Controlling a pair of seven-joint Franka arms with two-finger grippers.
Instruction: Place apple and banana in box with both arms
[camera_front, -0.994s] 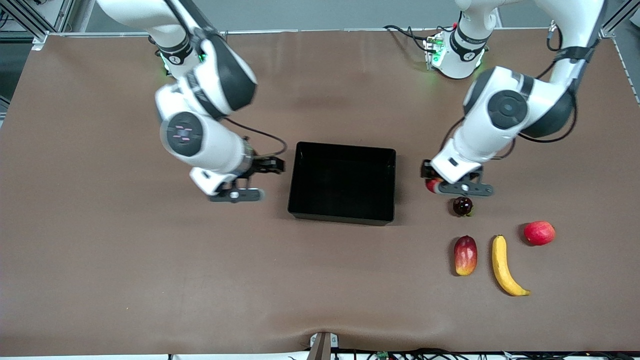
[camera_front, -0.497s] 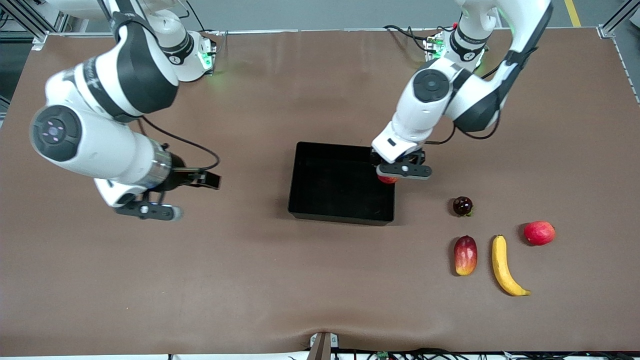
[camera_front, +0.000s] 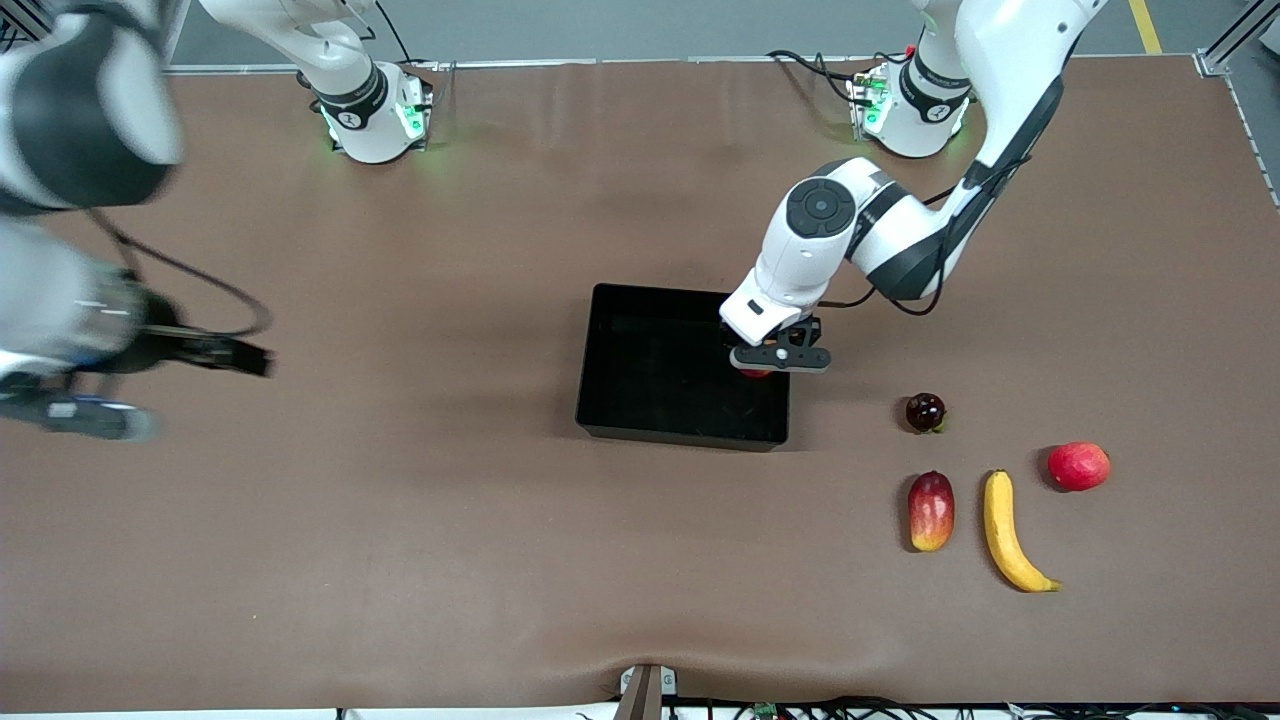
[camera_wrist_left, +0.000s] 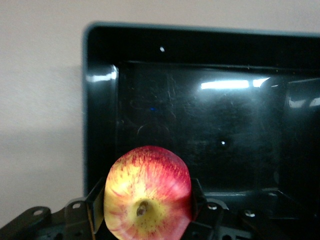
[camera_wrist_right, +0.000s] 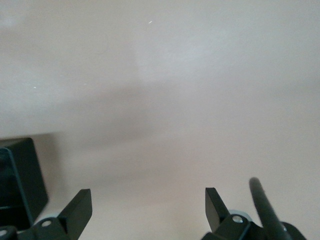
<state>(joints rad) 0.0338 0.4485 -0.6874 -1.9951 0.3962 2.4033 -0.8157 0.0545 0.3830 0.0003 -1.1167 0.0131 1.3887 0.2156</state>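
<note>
Over the box's (camera_front: 600, 400) edge nearest the left arm, the left claw (camera_front: 764, 366) clamps the apple (camera_wrist_left: 148, 191); releasing here risks a rim bounce, while the right claw (camera_wrist_right: 145, 210) waits, spread empty.

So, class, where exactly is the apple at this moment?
The apple is gripped by the left gripper, held in the air over the box at the box's end toward the left arm; it has not been released.

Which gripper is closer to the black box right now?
Left. The left gripper, holding the apple, is over the box. The right gripper is open over bare table out toward the right arm's end.
</note>
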